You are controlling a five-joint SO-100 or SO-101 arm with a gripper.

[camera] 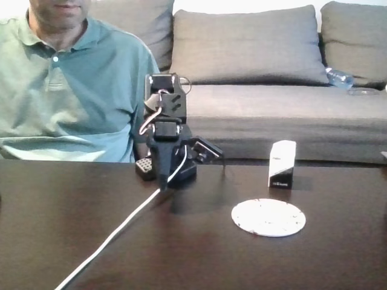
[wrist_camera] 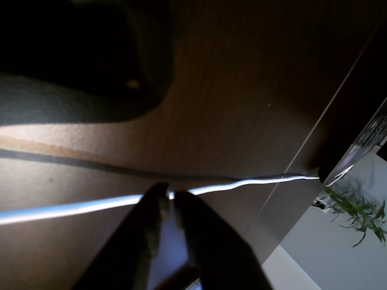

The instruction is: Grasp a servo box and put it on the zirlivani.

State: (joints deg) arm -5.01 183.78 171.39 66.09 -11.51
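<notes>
Nothing is grasped yet; the reach has not begun. In the fixed view, a person [camera: 60,84] sits behind the folded arm, whose gripper [camera: 162,180] points down at the table [camera: 72,211] over a white cable [camera: 115,232], jaws seemingly almost together. The servo box [camera: 282,164] stands well right, the zirlivani [camera: 268,217] nearer; path clear.

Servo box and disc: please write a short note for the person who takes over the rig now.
End effector: shut and holding nothing, arm folded at its base, above the white cable.
Box: upright on the table, behind the disc in the fixed view, apart from it.
Disc: flat on the table, nothing on it.
Done: nothing yet.
Left: grasp the box and set it on the disc.
</notes>
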